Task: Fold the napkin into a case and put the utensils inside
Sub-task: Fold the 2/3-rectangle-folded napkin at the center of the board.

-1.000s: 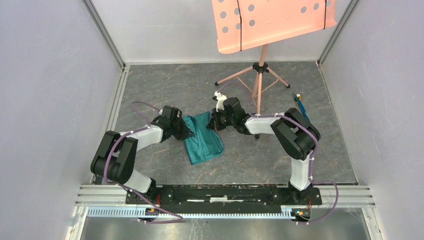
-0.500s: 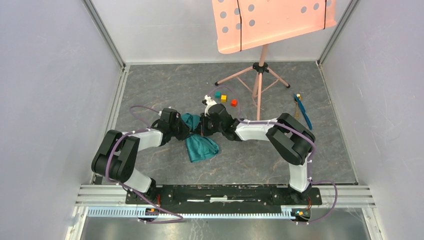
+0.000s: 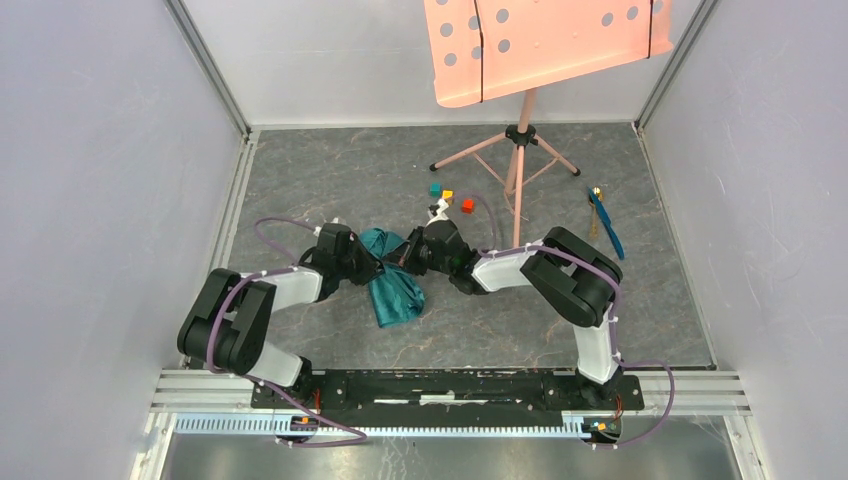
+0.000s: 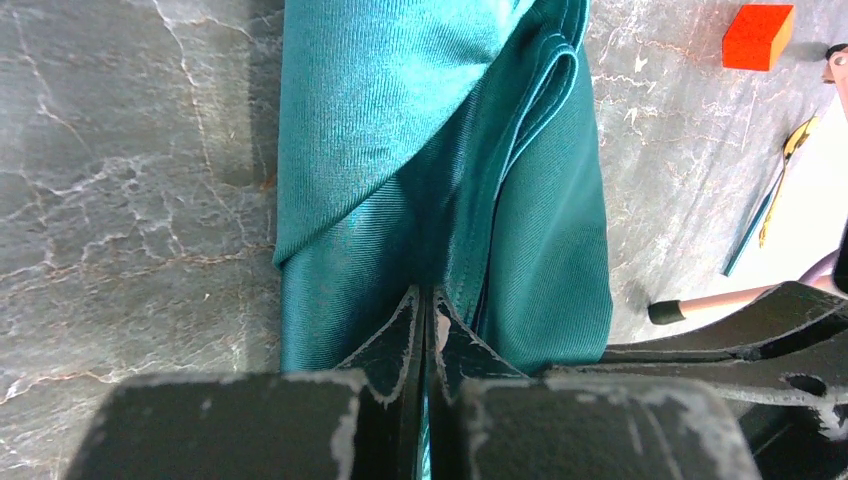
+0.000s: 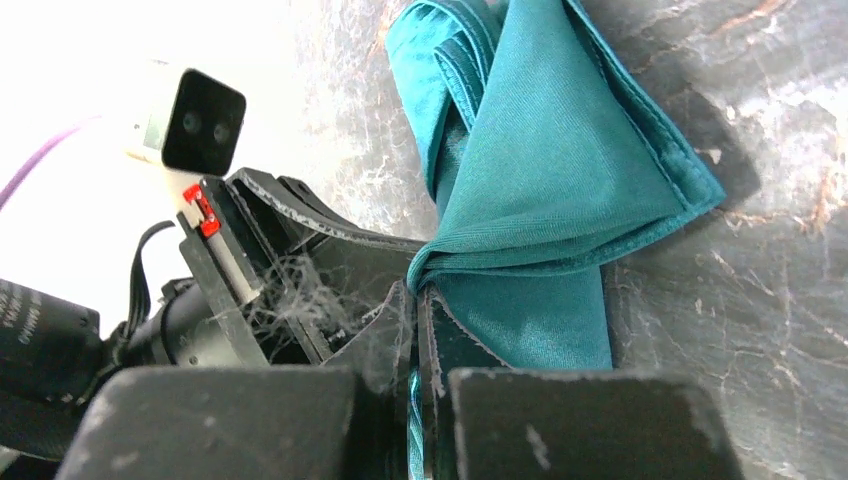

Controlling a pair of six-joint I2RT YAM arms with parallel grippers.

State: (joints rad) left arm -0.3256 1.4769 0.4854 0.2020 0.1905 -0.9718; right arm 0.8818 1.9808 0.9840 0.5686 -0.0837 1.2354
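Top external view pretty much says it all: the napkin (image 3: 397,288) is a bunched-up teal strip in the middle of the counter (image 3: 330,190). Its long axis runs roughly top to bottom of the frame, and both arms have it sandwiched near the upper end. From the left comes the left claw (image 3: 372,262), from the right the right claw (image 3: 407,256), nearly nose to nose. On the wrist cams each one is pinched tight on a fold of the cloth, fingers pressed together around it. So I reckon the next fold hinges on those two working across that long axis, not along it. The utensils (image 3: 603,218) lie well apart at the right of the frame, near the stand (image 3: 520,150), so the right arm is clearly the nearer one for them. Nothing's tucked inside yet.
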